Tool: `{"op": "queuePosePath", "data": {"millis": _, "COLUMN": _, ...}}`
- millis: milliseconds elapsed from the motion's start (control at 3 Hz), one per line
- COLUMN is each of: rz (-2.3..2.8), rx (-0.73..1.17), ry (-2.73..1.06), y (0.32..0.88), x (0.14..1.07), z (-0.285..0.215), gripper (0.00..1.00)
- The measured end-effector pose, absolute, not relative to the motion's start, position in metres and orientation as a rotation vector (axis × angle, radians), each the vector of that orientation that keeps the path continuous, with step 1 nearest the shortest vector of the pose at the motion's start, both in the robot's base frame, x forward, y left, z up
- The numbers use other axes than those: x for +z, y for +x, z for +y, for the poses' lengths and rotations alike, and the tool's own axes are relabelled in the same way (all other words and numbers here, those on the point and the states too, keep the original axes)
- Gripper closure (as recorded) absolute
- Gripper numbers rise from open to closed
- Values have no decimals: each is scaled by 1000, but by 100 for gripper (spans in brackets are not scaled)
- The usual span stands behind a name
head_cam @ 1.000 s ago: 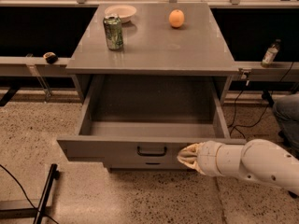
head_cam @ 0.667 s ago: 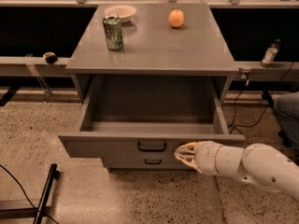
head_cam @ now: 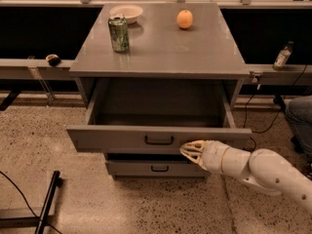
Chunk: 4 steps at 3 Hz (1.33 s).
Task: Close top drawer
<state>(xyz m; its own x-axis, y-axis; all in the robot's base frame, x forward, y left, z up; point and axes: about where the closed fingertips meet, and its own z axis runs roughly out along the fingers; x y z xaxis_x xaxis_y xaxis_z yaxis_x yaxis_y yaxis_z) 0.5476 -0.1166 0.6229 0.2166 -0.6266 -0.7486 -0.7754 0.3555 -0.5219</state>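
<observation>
Top drawer (head_cam: 122, 139) stands partly pulled out of the cabinet (head_cam: 165, 52), just under its top. The drawer's long axis runs left to right; the front panel faces the camera, with its handle (head_cam: 159, 140) at centre. Gripper (head_cam: 191, 150) touches the panel's lower edge, right of the handle; it is shut. It grasps nothing visible. The cabinet top carries a can (head_cam: 119, 33), bowl (head_cam: 126, 12) and orange (head_cam: 185, 19).

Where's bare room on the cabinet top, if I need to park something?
Front strip of the cabinet top, ahead of the can and orange, is bare. Left side is crowded by can and bowl. The gripper sits at the top drawer front, right of its handle.
</observation>
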Motion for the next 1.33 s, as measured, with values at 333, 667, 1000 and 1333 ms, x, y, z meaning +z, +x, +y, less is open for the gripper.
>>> {"op": "queuePosePath", "data": {"millis": 333, "rz": 1454, "rx": 189, "ry": -1307, "y": 578, "x": 617, "z": -118, "gripper": 100}}
{"op": "queuePosePath", "data": {"millis": 667, "rz": 1433, "rx": 227, "ry": -1300, "y": 612, "x": 611, "z": -116, "gripper": 100}}
{"op": "queuePosePath", "data": {"millis": 1000, "rz": 1392, "rx": 273, "ry": -1280, "y": 642, "x": 620, "z": -109, "gripper": 100}}
{"op": "queuePosePath", "data": {"millis": 1333, "rz": 1361, "rx": 305, "ry": -1241, "y": 671, "x": 636, "z": -103, "gripper": 100}}
